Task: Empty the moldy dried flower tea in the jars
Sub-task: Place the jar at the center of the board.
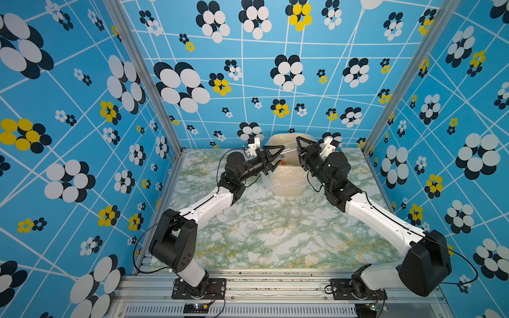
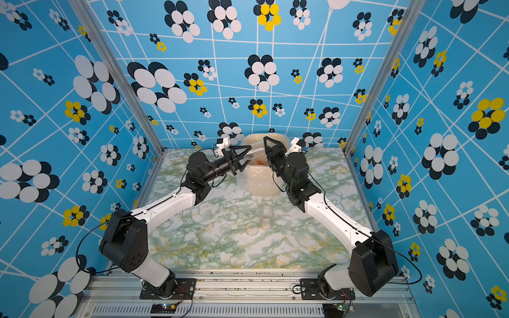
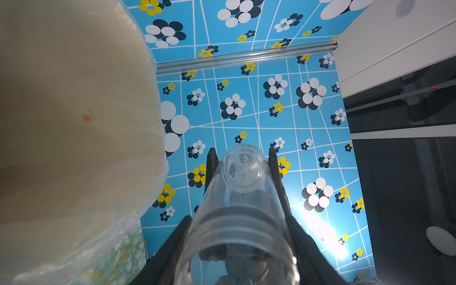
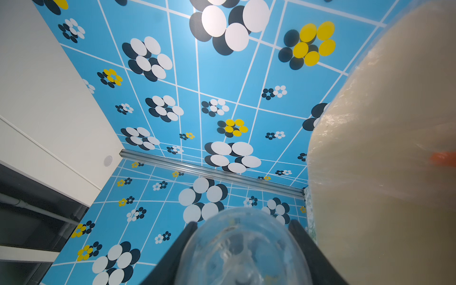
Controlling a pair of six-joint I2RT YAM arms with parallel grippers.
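Orange-brown tea (image 1: 285, 163) lies down in the lined bin (image 1: 289, 180) at the back of the table (image 1: 248, 247). The two arms seem to hold one clear jar between them, at the bin mouth.

- Left gripper (image 3: 243, 158): fingers roughly half open and looking pressed on the sides of the jar (image 3: 243, 209). Threaded mouth faces the wrist, closed end points away. It looks nearly empty.
- Right gripper (image 4: 243, 223): similar width, clamped on the same jar (image 4: 243, 246). Only a speck or two inside, and from this side I can't tell which end is which.

My read is a handover of the jar from the right gripper to the left. Have the left grip firm before the right opens, since smooth walls slip. Second jar (image 1: 293, 217) stands empty mid-table with lids (image 1: 277, 229) near it.
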